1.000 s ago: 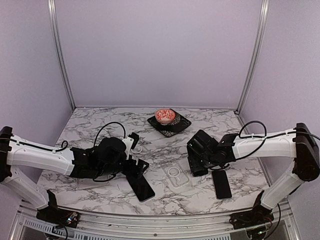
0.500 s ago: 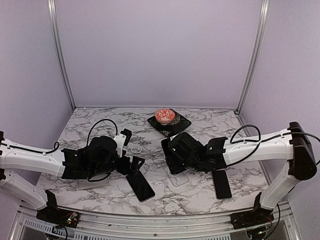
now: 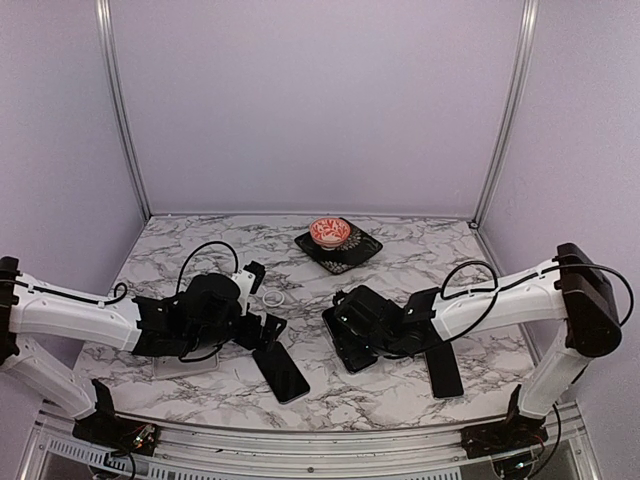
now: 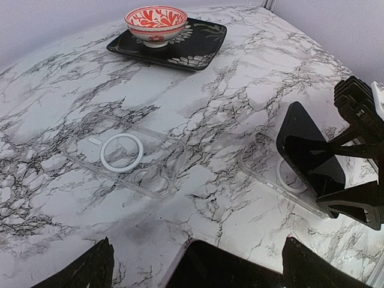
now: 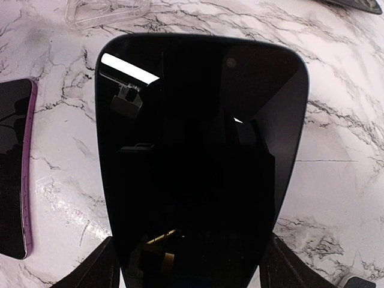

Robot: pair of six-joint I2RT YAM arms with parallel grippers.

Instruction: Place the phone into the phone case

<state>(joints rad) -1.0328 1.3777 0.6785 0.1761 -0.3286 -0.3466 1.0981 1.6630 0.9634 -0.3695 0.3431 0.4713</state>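
Right jaws clamped on one end of a black phone, glass side up toward the wrist camera. Its free end points away from the right arm toward the centre of the worktop.

Left wrist view: the phone is held tilted, not flat, directly above a clear phone case that lies open side up on the marble. The case's ring shows just beside the phone's edge. Phone's long axis and case's long axis run roughly the same way. Cannot tell whether the phone's low end touches the case rim. From the right wrist this case is hidden behind the phone.

Left jaws apart, hanging well above a second phone that lies flat on the worktop; nothing gripped. A second clear case lies just beyond it, empty.

A third phone lies flat by the right arm, untouched. Red bowl on a black plate at the back, well apart from the work.

Judgement: the right arm is the nearer one and carries the part. Seating turns on laying the phone down flat, with its outline square over the case beneath it. With the case loose on smooth marble, a skewed press could push it aside.
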